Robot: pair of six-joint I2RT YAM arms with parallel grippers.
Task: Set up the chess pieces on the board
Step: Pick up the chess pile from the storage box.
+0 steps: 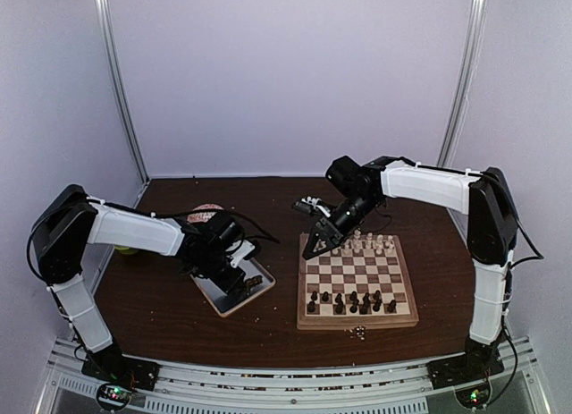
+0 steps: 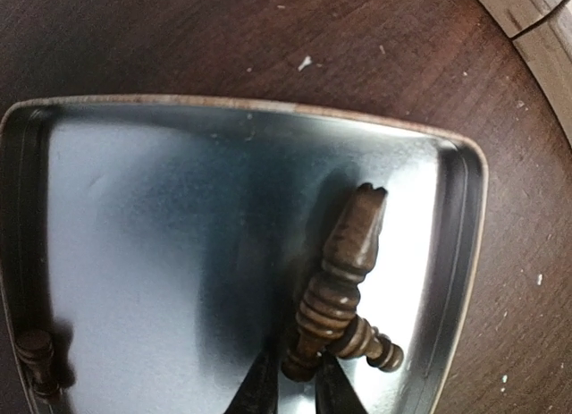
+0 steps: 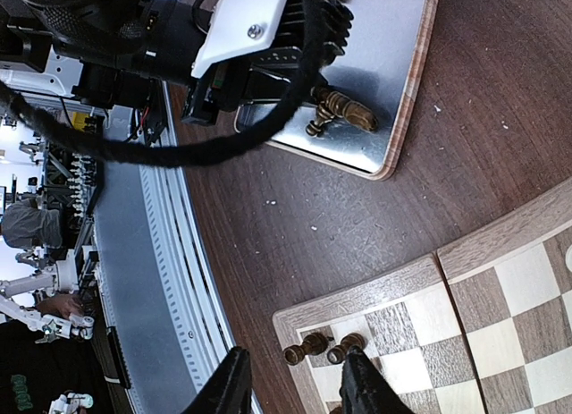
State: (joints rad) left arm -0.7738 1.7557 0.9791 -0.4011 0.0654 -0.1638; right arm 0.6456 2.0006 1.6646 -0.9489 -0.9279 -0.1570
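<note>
Chess pieces [image 1: 340, 299]: left pincer [image 2: 297, 378] narrowly straddles a dark piece [image 2: 344, 253] at its base in the tray [image 2: 134, 253]; whether it grips cannot be told. Right pincer [image 3: 293, 369] part-open, empty, above the board [image 3: 500, 280].

A checkered wooden board [image 1: 357, 322] lies right of centre on a dark brown table [image 1: 161, 320]. Pale pieces [image 1: 368, 244] stand along its far edge and dark pieces [image 1: 354, 300] fill its near rows. The right gripper [image 1: 313, 247] points down at the board's near left corner. Left of the board and apart from it lies a square metal tray [image 1: 230, 301]. The left gripper [image 1: 219, 269] is low over it. Small bits [image 1: 358, 332] lie just in front of the board.
</note>
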